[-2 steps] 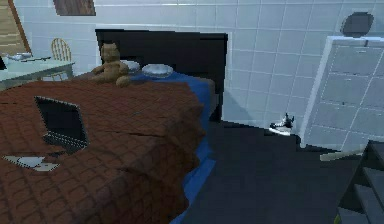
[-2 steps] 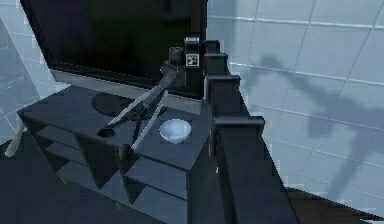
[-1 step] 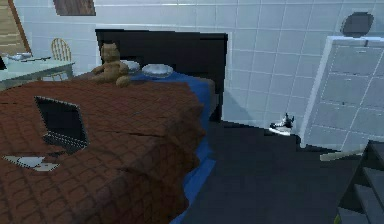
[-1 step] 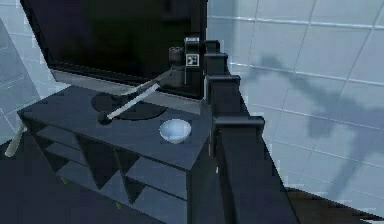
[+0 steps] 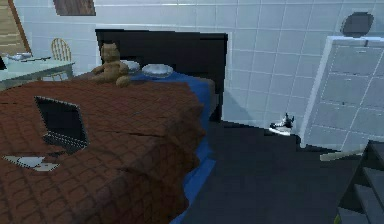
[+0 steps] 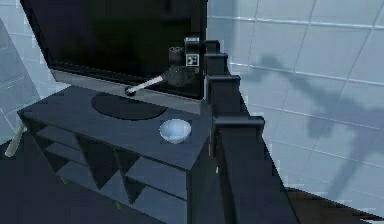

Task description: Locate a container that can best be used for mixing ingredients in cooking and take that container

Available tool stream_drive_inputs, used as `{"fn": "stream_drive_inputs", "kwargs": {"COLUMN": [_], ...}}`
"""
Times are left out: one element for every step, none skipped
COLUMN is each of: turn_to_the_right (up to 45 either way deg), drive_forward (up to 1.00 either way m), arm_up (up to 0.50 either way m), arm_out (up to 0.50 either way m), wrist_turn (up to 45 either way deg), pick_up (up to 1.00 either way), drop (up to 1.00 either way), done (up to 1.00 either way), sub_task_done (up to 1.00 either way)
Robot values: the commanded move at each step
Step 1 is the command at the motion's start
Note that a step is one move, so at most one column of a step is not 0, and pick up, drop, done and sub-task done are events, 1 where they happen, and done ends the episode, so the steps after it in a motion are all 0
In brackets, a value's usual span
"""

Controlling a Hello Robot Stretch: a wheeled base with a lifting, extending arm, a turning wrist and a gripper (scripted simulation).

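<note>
While the arm (image 6: 240, 150) rises just right of the arm side view's middle, its gripper (image 6: 132, 89) reaches left across the lower edge of the TV (image 6: 110, 35). With the screen and its base right behind the fingers, it cannot be told how they stand or whether they hold anything. Left of the gripper and lower lies the dark stand (image 6: 60, 112) with its open shelves. Below the gripper and slightly to its right, the bowl (image 6: 175, 130), pale and round, sits upright on the stand's top. Right of the gripper stand two white markers (image 6: 192, 50). The forward view runs from a desk (image 5: 35, 70) past a bed (image 5: 120, 140) bearing a laptop (image 5: 62, 122), teddy bear (image 5: 112, 68) and pillow (image 5: 155, 69), to shoes (image 5: 283, 125) and a white dresser (image 5: 350, 95).
</note>
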Motion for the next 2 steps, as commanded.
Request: {"fn": "stream_drive_inputs", "kwargs": {"turn_to_the_right": [0.0,0.0], "drive_forward": [0.00,0.00], "arm_up": [0.00,-0.28], "arm_out": [0.00,0.00], "wrist_turn": [30.0,0.0], "pick_up": [0.00,0.00], "drop": [0.00,0.00], "done": [0.00,0.00], "sub_task_done": [0.00,0.00]}}
